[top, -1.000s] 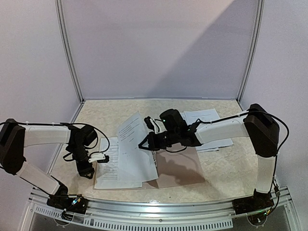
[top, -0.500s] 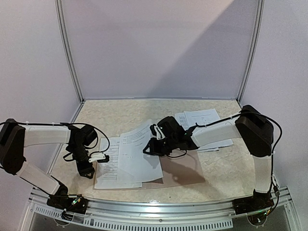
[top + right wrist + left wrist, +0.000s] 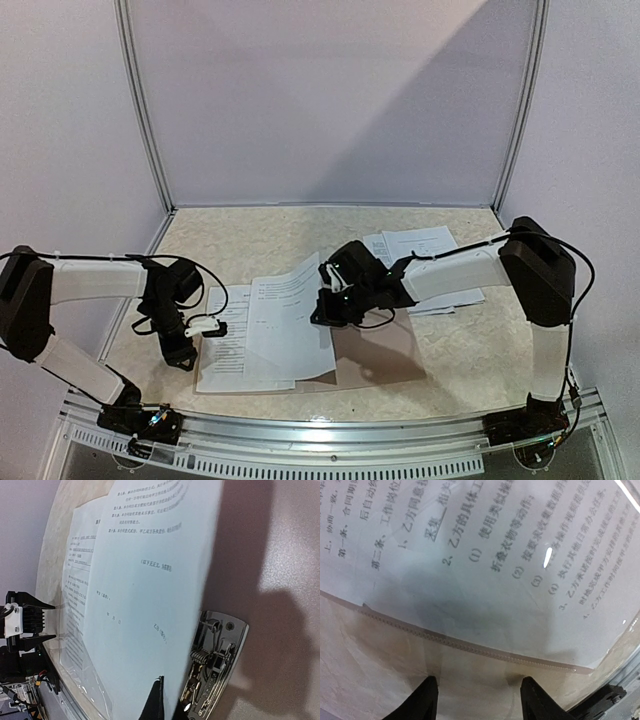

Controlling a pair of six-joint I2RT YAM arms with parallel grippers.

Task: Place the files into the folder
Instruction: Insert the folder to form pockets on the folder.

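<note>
The table (image 3: 250,235) has a beige marbled top. Two items lie directly on it, and one on the folder:
- Folder (image 3: 385,355): open and flat, near the front centre.
- Sleeved sheets (image 3: 228,345): on the left side of the folder, and the folder's edge shows beneath them.
- Loose sheets (image 3: 425,243): a stack at the right rear, apart from the folder.

Taupe folder (image 3: 385,352) lies open and flat near the surface's front edge, metal clip (image 3: 212,672) exposed. Printed sheets (image 3: 240,350) overlap its left side, the top sheet (image 3: 290,310) tilted up along its right edge. A spare stack (image 3: 430,250) lies right-rear.
</note>
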